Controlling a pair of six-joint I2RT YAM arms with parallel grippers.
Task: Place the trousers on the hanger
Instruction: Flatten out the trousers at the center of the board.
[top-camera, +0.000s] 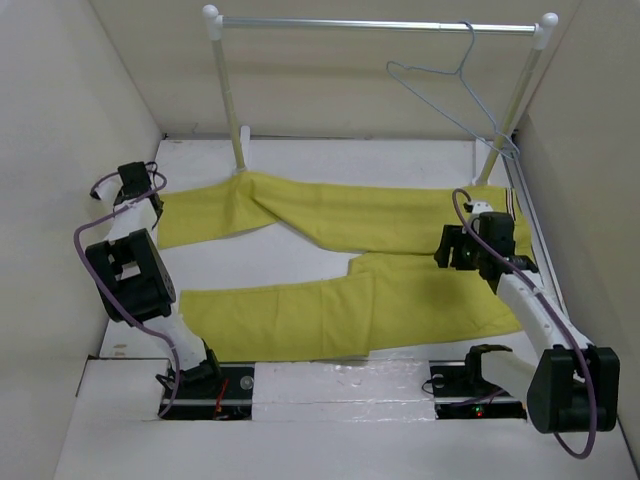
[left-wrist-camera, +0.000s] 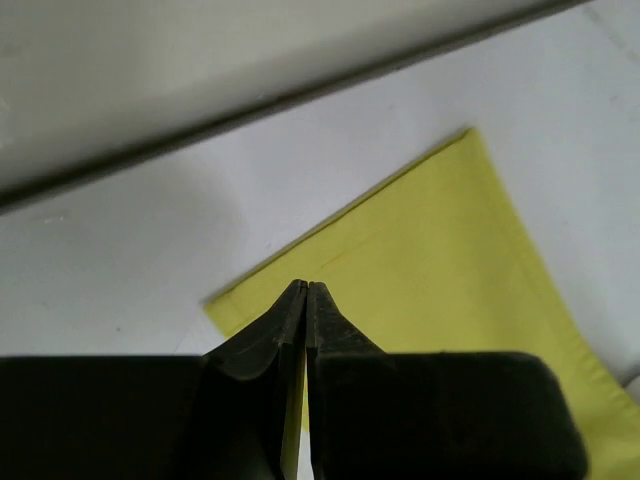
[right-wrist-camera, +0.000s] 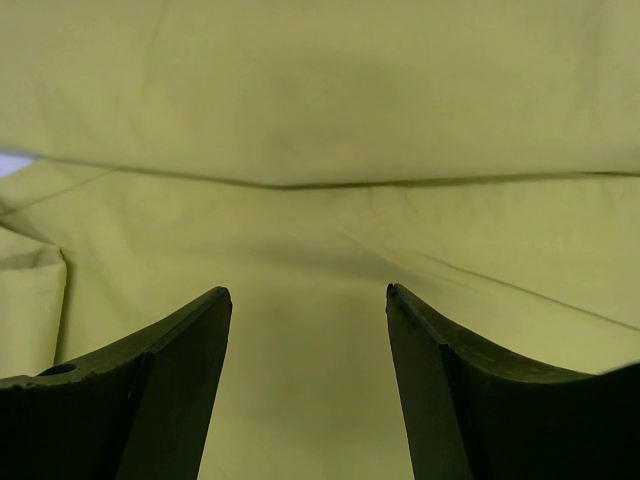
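Two claws are at work on the trousers (top-camera: 380, 215), which lie flat on the worktop (top-camera: 255, 262). The left claw (left-wrist-camera: 305, 286) is pressed shut at the very end of the far leg (top-camera: 210, 218). Whether it pinches the edge of the cloth is hard to tell. The right claw (right-wrist-camera: 308, 292) is open just above the cloth near the waistband (top-camera: 515, 205), holding nothing.

To do this step well, the right claw should go down and take a good bite of cloth by the waist. The left claw needs a firm grip on the end of the leg. Both claws should then lift slowly and together, so the cloth does not slip out.

The trousers run long from left to right. The waistband points right, under the hanger (top-camera: 461, 72) on the rail (top-camera: 380, 24). Both legs point left and spread apart.
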